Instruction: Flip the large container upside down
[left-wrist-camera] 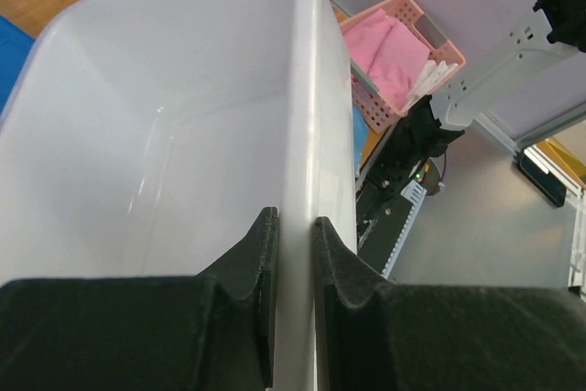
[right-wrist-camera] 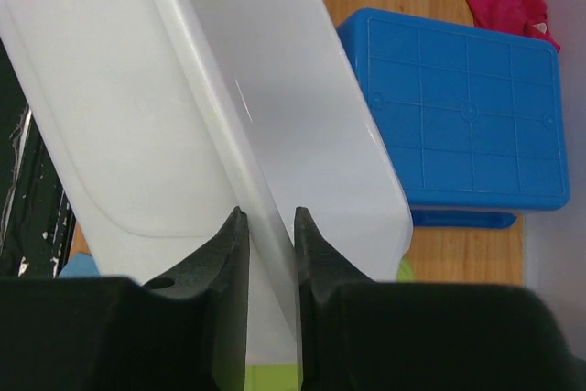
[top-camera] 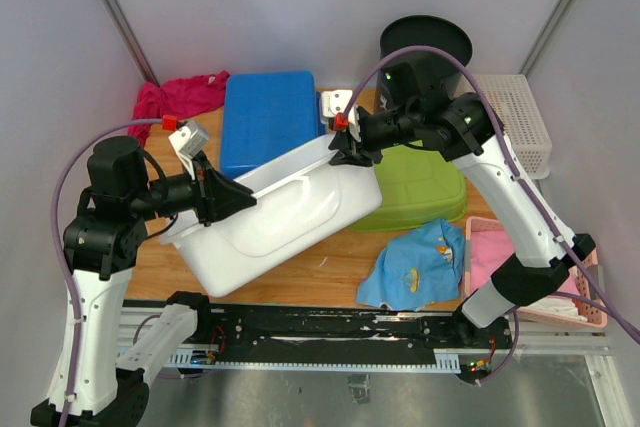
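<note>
The large white container (top-camera: 275, 222) is up off its base and tipped steeply on the wooden table (top-camera: 340, 277), so that one broad outer face looks towards the overhead camera and its rim runs on a slant between the two arms. From above I cannot quite tell whether its lowest edge rests on the wood or hangs just clear of it.

The left gripper (left-wrist-camera: 293, 226) is at the container's lower, left end. Its jaws are nearly closed, pinching the thin rim with one pad inside the wall and one outside. The right gripper (right-wrist-camera: 270, 219) has the higher, right end of that rim, clamped the same way with only the plastic edge between its pads.

Behind the container lies a blue lid (top-camera: 268, 119), just beside its raised rim, and further left of that a red cloth (top-camera: 178, 95). A green lid (top-camera: 425, 187) sits against the container's right side, partly under the right arm. In front of it, to the container's right, is a blue patterned cloth (top-camera: 415, 265). Further right stands a pink basket (left-wrist-camera: 377, 109) holding pink fabric. A black round bin (top-camera: 425, 39) and a white basket (top-camera: 522, 122) stand well behind the container's right end.
</note>
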`<state>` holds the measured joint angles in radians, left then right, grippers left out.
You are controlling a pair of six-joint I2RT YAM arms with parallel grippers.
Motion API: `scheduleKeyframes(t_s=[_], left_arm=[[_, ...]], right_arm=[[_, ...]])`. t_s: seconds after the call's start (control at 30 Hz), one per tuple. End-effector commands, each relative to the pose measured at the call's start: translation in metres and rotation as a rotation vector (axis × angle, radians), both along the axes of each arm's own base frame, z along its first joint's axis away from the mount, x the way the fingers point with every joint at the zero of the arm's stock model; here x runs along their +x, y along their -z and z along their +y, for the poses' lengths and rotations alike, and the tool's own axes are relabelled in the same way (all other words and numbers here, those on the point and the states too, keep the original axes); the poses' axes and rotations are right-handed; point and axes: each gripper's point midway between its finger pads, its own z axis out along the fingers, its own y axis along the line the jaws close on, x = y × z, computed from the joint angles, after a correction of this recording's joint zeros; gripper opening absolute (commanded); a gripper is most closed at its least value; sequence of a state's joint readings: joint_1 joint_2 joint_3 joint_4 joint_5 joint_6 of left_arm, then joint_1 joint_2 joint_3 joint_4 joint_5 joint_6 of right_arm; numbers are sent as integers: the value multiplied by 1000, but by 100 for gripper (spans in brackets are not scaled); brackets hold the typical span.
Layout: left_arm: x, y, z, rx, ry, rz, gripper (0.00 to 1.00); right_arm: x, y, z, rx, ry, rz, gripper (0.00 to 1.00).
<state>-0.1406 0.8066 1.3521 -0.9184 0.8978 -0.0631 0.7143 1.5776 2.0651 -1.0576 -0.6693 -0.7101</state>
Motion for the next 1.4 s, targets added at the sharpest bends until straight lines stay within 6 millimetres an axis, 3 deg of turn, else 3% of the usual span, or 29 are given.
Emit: scheduleKeyframes(t_s=[0.0,0.2,0.43,0.53,0.6,0.73,0.9,0.97,1.13,1.27,1.37], left_arm=[[2,-39,4,-18,-40,-165,0],[7,-56,11,-18,-106,-212,0],[9,-79,20,-24,-185,-281,0],[5,-84,22,-20,-196,-307,1],[3,-88,25,-14,-217,-326,5],[4,-94,29,-13,-246,-344,21],[10,-97,29,-24,-259,-333,32],[10,-101,28,-35,-261,-342,37],[11,-113,31,-72,-299,-365,39],[18,-125,38,-122,-369,-380,49],[22,-133,43,-151,-417,-385,50]], right_arm=[[3,10,0,-44,29,18,2],[6,-4,13,58,95,139,1],[13,-29,26,282,219,587,1],[0,-29,29,298,226,742,1],[-7,-27,28,300,232,805,1],[-12,-13,26,309,300,915,1],[-19,-7,30,357,324,1069,1],[-18,-2,32,358,327,1092,1],[-17,-1,32,381,330,1089,1],[-30,-28,34,439,233,1049,1],[-51,-48,36,431,137,1000,1]])
